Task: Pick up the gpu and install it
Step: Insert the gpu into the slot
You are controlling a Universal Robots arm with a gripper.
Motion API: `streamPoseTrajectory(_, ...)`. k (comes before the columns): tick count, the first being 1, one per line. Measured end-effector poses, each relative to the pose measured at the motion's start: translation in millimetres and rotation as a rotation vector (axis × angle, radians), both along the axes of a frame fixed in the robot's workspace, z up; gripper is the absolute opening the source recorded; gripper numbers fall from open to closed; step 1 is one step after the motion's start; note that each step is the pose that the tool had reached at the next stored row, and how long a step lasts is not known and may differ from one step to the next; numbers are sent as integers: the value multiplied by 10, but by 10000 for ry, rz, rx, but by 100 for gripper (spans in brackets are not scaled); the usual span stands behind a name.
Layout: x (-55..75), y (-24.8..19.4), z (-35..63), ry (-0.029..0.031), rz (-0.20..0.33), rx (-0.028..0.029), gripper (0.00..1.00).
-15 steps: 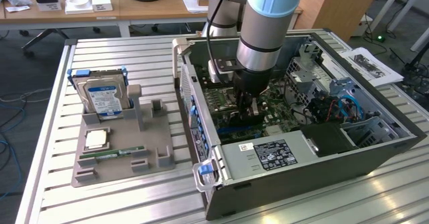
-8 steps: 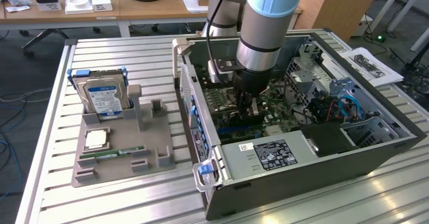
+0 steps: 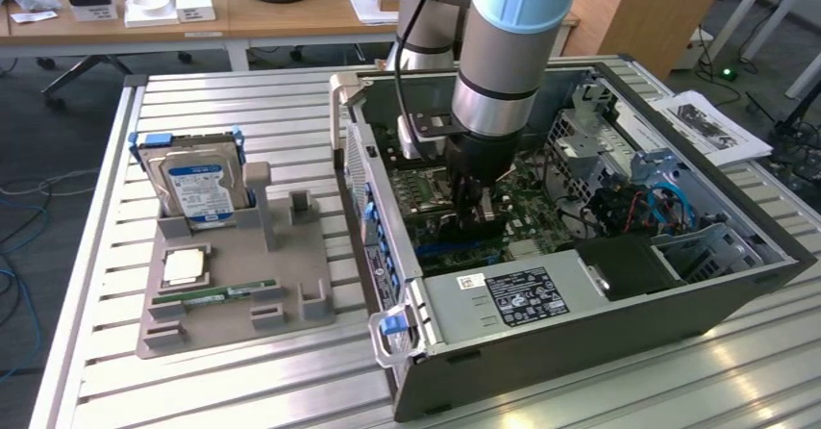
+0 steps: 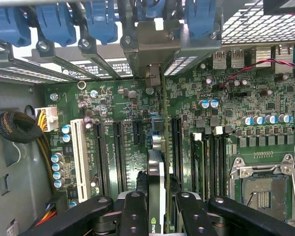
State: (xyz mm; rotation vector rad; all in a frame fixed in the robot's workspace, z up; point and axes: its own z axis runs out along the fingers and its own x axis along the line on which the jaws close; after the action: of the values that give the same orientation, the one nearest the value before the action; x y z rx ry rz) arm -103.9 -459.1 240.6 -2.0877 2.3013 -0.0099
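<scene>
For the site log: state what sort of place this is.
Probably a robotics lab or workshop: an open computer case sits on a slatted metal table beside a grey parts fixture with a hard drive, and office desks stand behind.

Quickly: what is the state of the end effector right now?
The end effector is closed on the gpu, which stands edge-on at the motherboard.

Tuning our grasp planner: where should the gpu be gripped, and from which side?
Its top long edge, from above, pinching both flat faces: the gpu stands thin and edge-on over the motherboard, as the gripper holds it.
</scene>
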Motion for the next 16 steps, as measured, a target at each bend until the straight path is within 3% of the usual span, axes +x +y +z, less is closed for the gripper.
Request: streamPoseTrajectory(16, -5, 1, -13, -7, 14, 5, 27)
